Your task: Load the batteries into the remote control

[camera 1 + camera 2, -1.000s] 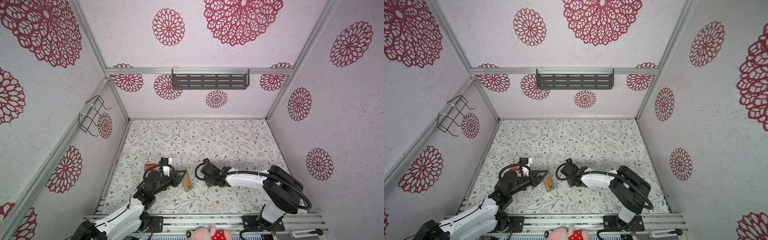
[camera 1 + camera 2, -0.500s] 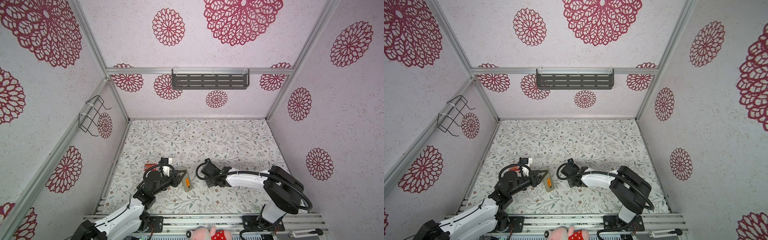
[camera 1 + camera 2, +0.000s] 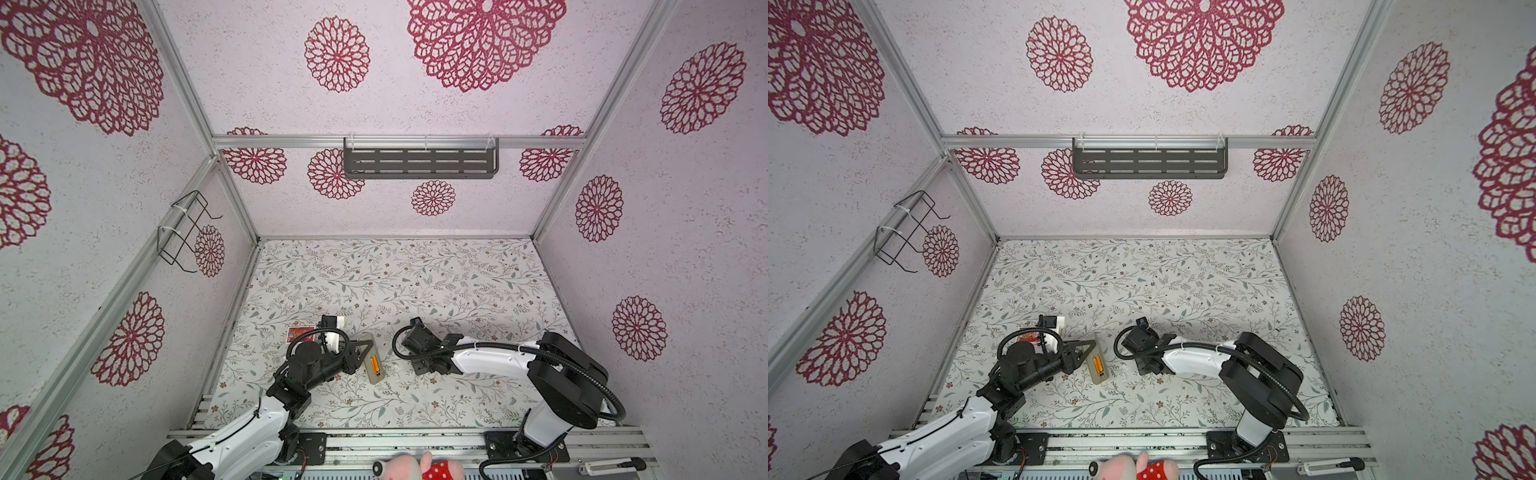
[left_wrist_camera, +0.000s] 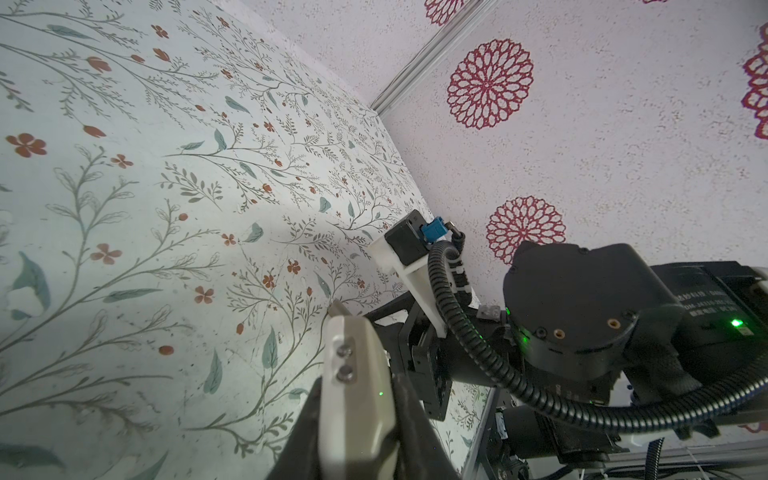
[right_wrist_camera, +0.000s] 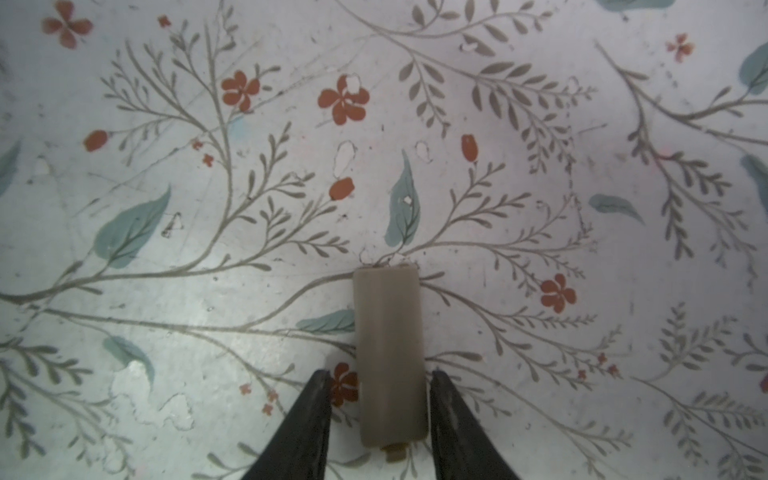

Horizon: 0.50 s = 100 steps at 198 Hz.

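My left gripper (image 4: 357, 386) pinches the remote control (image 3: 376, 377), which it holds in the air near the red card box (image 3: 297, 333), I judge to steady it for closing up. It is held back upward with the orange batteries (image 3: 375, 365) showing in the open bay, its long axis running near-to-far, far end level with the box. Beyond it from the box, my right gripper (image 5: 380, 374) stands spread astride a beige cover (image 5: 388, 324), touching neither edge, seemingly poised to lift it.
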Tool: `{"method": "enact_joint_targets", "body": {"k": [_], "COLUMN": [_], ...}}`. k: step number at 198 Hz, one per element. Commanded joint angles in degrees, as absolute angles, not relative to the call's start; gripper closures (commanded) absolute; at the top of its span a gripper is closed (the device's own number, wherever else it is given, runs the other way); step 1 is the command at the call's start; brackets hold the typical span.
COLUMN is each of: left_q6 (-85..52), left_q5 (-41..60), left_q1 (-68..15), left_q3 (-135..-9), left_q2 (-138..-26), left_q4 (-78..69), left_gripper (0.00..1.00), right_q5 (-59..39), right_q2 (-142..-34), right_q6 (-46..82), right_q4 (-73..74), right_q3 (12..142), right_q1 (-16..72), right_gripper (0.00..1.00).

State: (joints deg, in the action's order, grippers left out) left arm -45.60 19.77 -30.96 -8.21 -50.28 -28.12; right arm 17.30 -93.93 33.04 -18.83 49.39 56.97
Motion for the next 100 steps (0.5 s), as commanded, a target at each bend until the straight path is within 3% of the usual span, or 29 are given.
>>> {"method": "enact_joint_targets", "body": {"k": [1, 100], "left_q6": [-44.7, -45.0], "left_q5": [19.7, 19.7], "left_q1": [-30.7, -30.7], "left_q3": [-9.6, -9.3], "left_q2": [-50.2, -50.2], "left_q4": [-29.8, -30.0], "left_gripper": [1.00, 1.00], "right_q5": [17.0, 17.1], "right_q2": [-92.3, -92.5], "right_q6": [34.2, 34.4], "right_q4": [-23.1, -22.9], "right_q3": [47.8, 47.4], "right_q1": [57.2, 57.2], "right_gripper": [0.60, 0.64]}}
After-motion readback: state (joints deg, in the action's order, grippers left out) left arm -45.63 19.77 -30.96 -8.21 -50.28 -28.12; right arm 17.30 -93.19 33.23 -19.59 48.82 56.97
